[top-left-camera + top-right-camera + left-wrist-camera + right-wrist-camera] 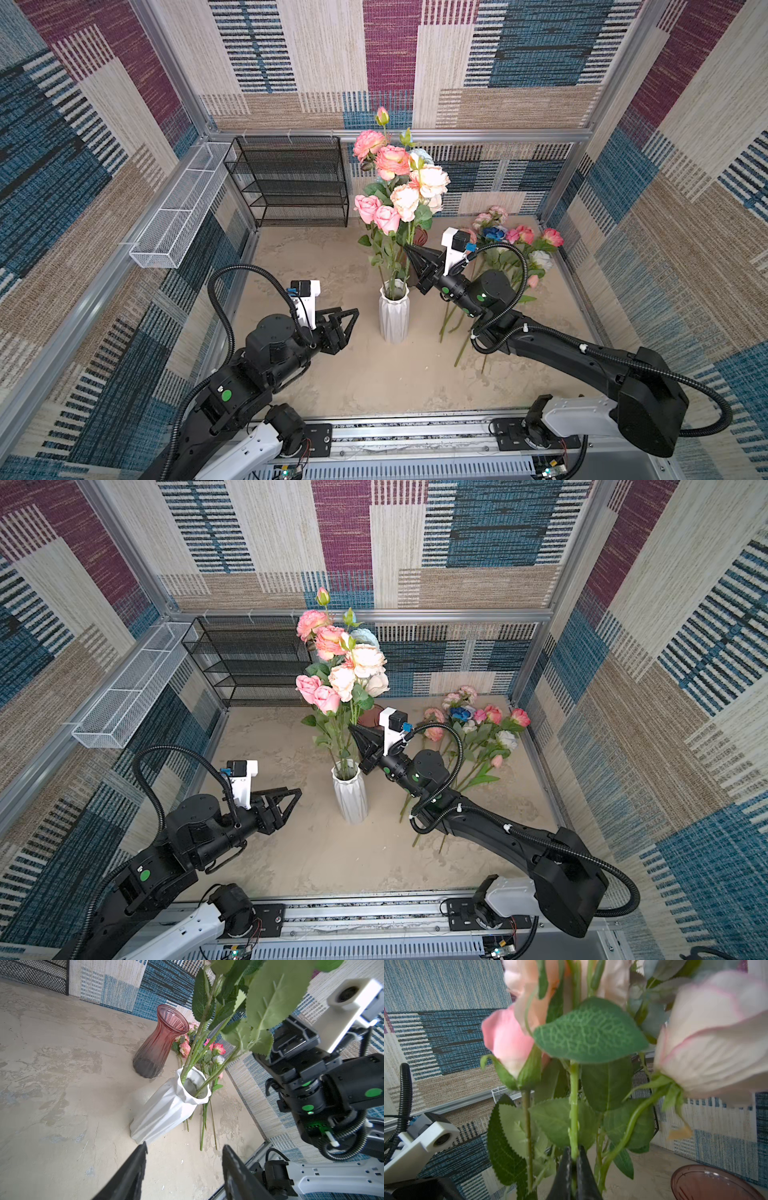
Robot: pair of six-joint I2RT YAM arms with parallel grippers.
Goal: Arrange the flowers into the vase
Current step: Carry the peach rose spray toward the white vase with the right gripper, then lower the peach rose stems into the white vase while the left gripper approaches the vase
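1. Right jaws are closed on one near-upright green stem (574,1093), among those standing in the white vase (394,316), gripped above its mouth.
2. Left jaws are half open and empty, beside the vase.
3. Loose flowers (524,235) lie on the worktop (374,374), nearer the right arm.

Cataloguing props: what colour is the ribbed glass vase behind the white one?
Ribbed glass vase: pink fading to smoky grey at its base; left wrist view.

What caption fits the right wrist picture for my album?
Jaws pinch a green stem under a pink rose and a cream rose.
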